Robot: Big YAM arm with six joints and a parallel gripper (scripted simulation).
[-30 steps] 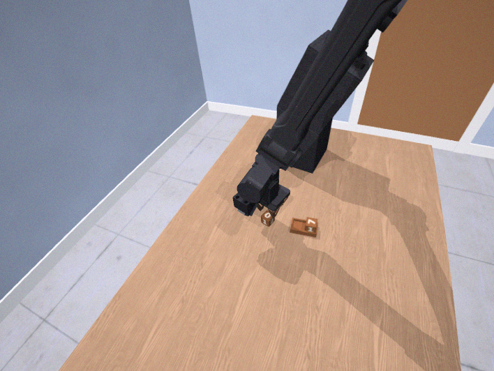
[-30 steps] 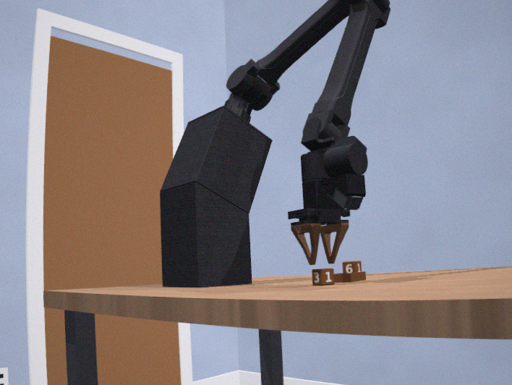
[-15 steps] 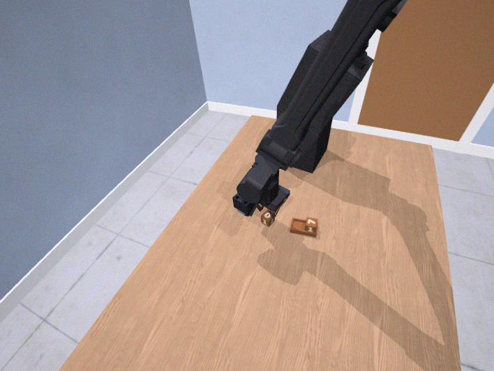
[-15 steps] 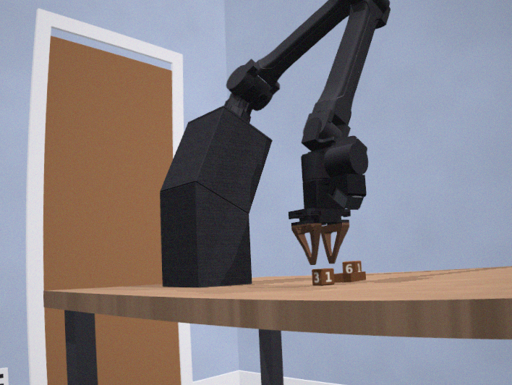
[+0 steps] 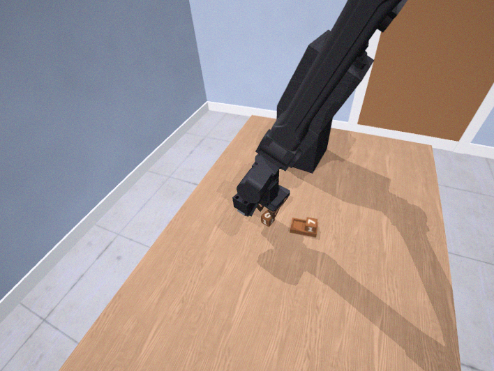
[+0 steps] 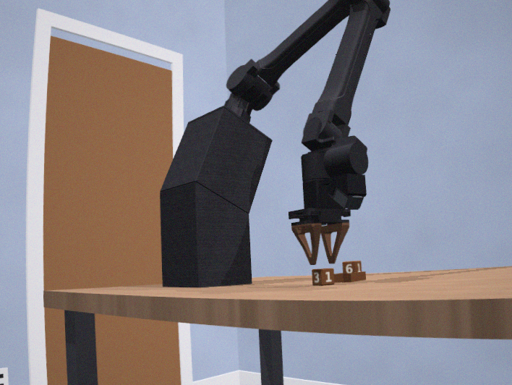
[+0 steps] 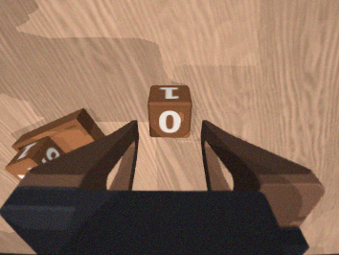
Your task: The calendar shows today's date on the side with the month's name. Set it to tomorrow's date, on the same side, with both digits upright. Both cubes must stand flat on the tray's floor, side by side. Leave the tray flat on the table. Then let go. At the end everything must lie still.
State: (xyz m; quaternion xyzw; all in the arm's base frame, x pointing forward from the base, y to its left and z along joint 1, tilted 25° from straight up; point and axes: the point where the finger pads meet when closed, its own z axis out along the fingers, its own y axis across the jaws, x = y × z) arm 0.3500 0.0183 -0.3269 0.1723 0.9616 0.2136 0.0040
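A loose brown cube [image 5: 268, 217] stands on the table, outside the tray. Its top shows 0 in the wrist view [image 7: 169, 111]; its sides show 3 and 1 in the exterior view [image 6: 322, 276]. My gripper [image 6: 321, 262] hangs just above this cube, partly open and empty, with its fingers pointing down on either side of it [image 7: 169, 129]. The small brown tray [image 5: 303, 226] lies flat beside the loose cube. It holds the second cube [image 5: 310, 224], with 7 on top. That cube shows 6 and 1 in the exterior view [image 6: 351, 268]. The tray's other slot is empty.
The arm's black base [image 6: 207, 202] stands on the table behind the tray. The table's edges are far from the cubes. The tray shows at the left of the wrist view [image 7: 53, 139], close to my left finger.
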